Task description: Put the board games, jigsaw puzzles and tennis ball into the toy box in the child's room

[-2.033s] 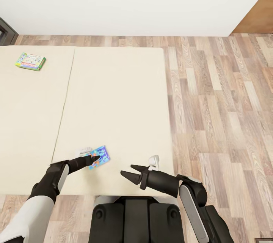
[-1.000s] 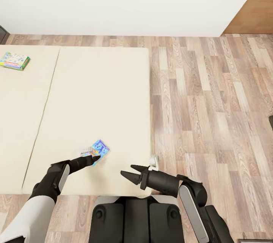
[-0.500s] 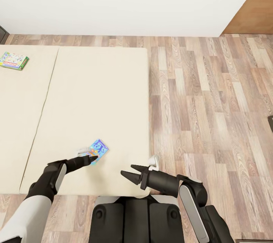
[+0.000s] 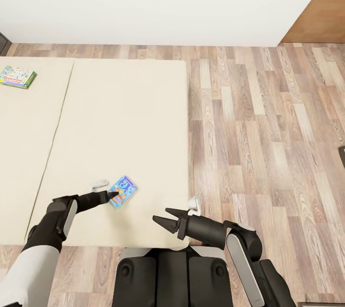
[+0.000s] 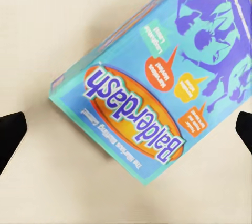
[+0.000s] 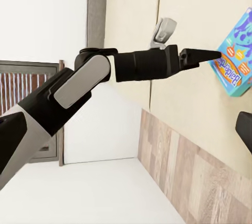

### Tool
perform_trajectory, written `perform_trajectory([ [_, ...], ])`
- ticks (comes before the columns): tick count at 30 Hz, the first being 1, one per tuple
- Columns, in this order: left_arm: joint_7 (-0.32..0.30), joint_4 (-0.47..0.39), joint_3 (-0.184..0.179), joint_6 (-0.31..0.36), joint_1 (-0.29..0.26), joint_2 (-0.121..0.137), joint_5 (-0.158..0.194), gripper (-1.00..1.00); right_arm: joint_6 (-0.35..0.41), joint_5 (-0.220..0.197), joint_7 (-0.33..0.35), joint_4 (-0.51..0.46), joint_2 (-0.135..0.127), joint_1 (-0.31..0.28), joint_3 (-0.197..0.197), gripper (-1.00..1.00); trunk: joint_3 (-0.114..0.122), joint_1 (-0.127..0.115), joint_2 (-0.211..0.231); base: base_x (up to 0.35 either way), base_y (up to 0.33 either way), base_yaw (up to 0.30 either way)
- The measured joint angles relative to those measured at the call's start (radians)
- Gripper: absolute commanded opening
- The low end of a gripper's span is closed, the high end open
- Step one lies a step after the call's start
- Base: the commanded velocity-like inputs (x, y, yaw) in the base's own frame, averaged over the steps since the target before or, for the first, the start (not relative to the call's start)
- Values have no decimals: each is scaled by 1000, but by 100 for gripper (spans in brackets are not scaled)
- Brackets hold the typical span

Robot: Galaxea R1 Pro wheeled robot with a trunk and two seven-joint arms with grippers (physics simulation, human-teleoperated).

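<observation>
The blue board game (image 4: pixel 123 191) lies flat on the beige bed (image 4: pixel 120 120), close to its near edge. The left gripper (image 4: pixel 113 195) hangs over the box's near end, jaws spread apart. A second board game (image 4: pixel 17 77) rests far off by the bed's opposite side. The right gripper (image 4: pixel 160 219) hovers open above the mattress edge, holding nothing.

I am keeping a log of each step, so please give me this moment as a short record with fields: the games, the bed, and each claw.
blue board game: lies flat on the bed, near its front edge; cover reads "Balderdash"
second board game: far left on the bed, apart from both arms
left claw: open, tips at the blue game's edge, nothing gripped
right claw: open, holding nothing, above the bed's front corner
floor: wood planks beside the bed
</observation>
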Motion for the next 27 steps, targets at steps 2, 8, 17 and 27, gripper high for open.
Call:
perform_trajectory([
  [2,0,-4,1,4,0,1,0,100,0,0,-1,0,0,0,0,100,0,0,0,0,0,0],
  [8,0,-14,3,28,-1,27,1,100,0,0,-2,0,0,0,0,100,0,0,0,0,0,0],
  [17,8,-16,4,46,-3,38,2,100,0,0,-4,0,0,0,0,100,0,0,0,0,0,0],
  [27,16,-15,2,44,-4,34,-1,100,0,0,-3,0,0,0,-1,100,0,0,0,0,0,0],
])
